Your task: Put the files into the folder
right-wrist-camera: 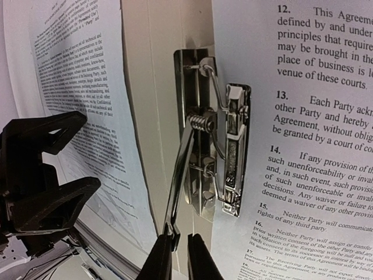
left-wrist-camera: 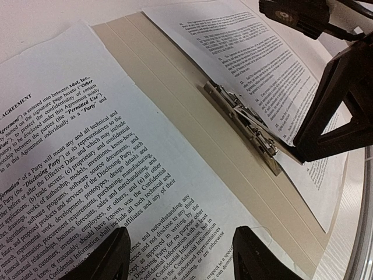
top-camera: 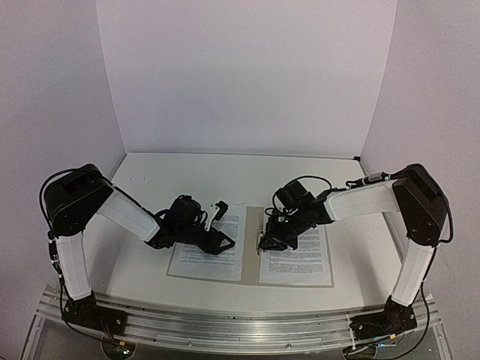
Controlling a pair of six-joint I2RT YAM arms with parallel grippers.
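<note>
The tan folder (top-camera: 253,259) lies open and flat on the table. One printed file (top-camera: 201,262) rests on its left cover, the other file (top-camera: 296,262) on its right cover. At the spine, the metal clip (right-wrist-camera: 224,146) has its bar across the right file's (right-wrist-camera: 303,146) inner edge. The clip's thin lever (right-wrist-camera: 180,175) slants up toward my right gripper (right-wrist-camera: 179,256). That gripper's jaws stand barely apart, and the lever's tip touches the left finger (right-wrist-camera: 160,259). My left gripper (left-wrist-camera: 180,259) is open, its fingers straddling the text low over the left file (left-wrist-camera: 87,175).
White walls close in the white table (top-camera: 187,180) on three sides. A metal rail (top-camera: 225,326) runs along the near edge between the arm bases. My right gripper (left-wrist-camera: 344,105) stands just past the clip (left-wrist-camera: 239,125) in the left wrist view.
</note>
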